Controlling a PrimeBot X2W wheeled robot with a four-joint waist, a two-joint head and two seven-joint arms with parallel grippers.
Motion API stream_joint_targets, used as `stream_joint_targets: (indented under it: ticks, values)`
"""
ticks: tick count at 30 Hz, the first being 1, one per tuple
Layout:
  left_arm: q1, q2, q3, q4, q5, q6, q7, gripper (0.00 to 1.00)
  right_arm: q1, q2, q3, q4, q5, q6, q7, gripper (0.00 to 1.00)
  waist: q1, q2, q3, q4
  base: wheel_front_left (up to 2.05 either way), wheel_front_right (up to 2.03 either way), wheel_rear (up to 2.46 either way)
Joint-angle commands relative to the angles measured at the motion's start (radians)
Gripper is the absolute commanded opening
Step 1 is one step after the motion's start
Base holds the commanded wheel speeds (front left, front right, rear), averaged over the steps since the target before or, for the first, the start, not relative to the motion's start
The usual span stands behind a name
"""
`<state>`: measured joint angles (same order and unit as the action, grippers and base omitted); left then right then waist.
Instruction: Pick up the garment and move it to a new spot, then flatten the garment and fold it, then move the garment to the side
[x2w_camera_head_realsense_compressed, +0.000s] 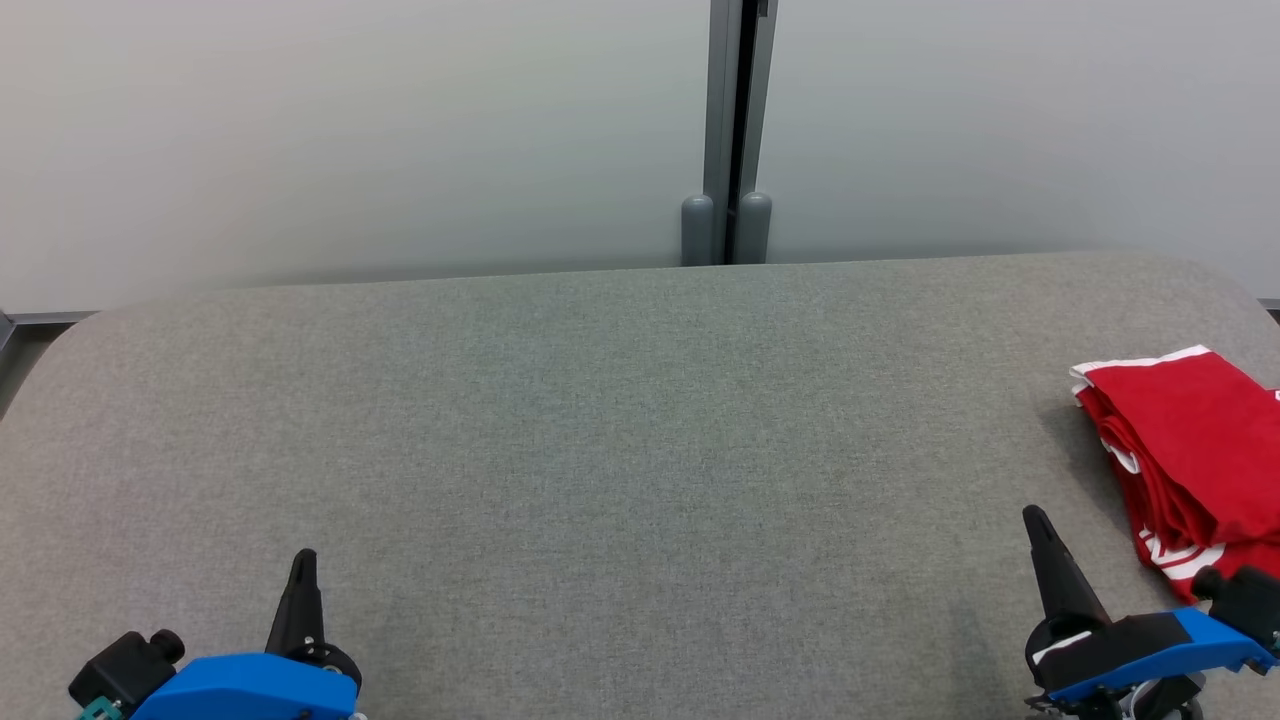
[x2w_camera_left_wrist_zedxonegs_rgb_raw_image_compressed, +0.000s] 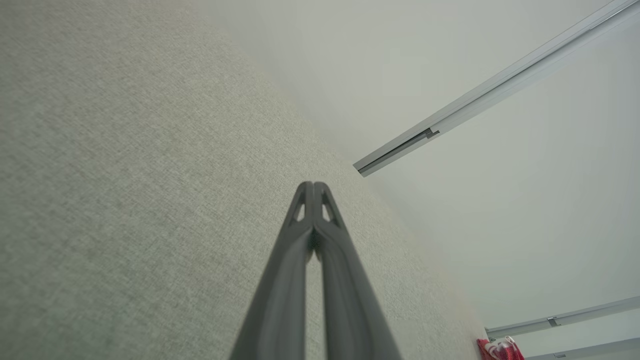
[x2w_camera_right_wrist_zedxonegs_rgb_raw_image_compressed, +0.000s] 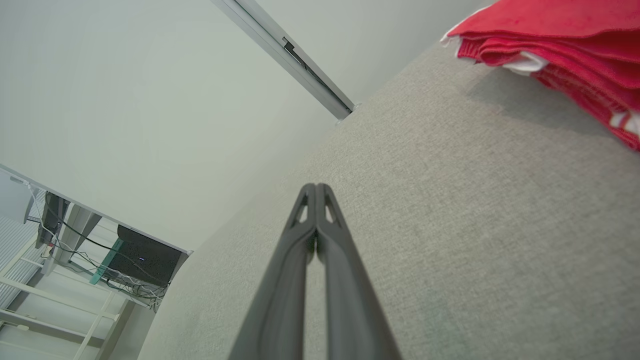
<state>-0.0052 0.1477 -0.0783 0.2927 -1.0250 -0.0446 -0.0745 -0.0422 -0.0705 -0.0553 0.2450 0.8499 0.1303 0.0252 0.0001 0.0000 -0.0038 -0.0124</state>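
The left gripper (x2w_camera_head_realsense_compressed: 303, 560), blue-housed with two long dark fingers, sits at the lower left of the head view. The left wrist view shows its fingers pressed tip to tip with nothing between them. The right gripper (x2w_camera_head_realsense_compressed: 1034, 518), built the same way, stands at the lower right. It too is closed on nothing, its tips meeting in the right wrist view. Both hang just over the grey woven-fabric table (x2w_camera_head_realsense_compressed: 600, 420).

The red garment with white trim (x2w_camera_head_realsense_compressed: 1185, 440) lies folded in a layered stack at the table's right edge. It sits just right of and a little beyond the right gripper's fingers without touching them, and well apart from the left gripper. Behind the table stands a pale wall (x2w_camera_head_realsense_compressed: 350, 130) split by a grey vertical post (x2w_camera_head_realsense_compressed: 722, 130).
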Motion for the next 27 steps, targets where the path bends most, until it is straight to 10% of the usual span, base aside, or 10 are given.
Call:
stream_joint_targets:
  ticks: [1,27]
  values:
    - [-0.033,-0.001,0.012,-0.015,-0.023,-0.006,0.007,0.00,-0.030,0.001,-0.006,-0.012,0.031,0.000,0.003,0.00,-0.0001,0.0000,0.000,0.000,0.00,0.00,0.00]
    - [-0.065,-0.040,0.087,-0.030,-0.247,-0.039,0.081,0.00,-0.047,0.009,-0.028,-0.008,0.321,0.001,0.038,0.00,-0.0001,0.0000,0.002,0.004,0.00,0.00,0.00]
